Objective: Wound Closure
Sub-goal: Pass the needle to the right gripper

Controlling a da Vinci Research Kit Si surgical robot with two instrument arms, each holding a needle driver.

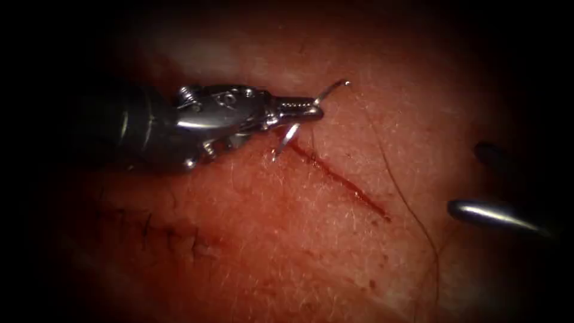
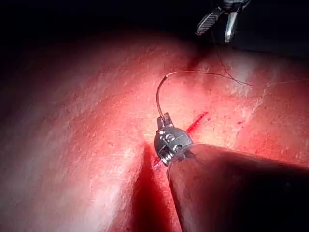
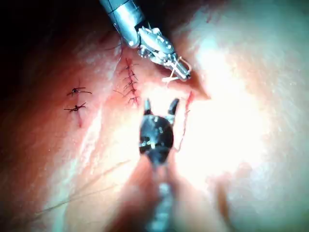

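My left tool comes in from the left, its jaws shut on the curved needle at about mid-curve. The needle's lower end points down at the tissue by the upper end of the cut; I cannot tell whether it has entered. The upper end arcs free above the jaws. In the left wrist view the needle rises from the jaws and the dark thread trails from its far end. That thread lies on the tissue right of the cut. My right tool waits at the right edge, open, holding nothing.
An older stitched line lies on the tissue at the lower left. The right wrist view shows that stitched line and two single stitches beyond my open right tool. Red fluid fills the cut.
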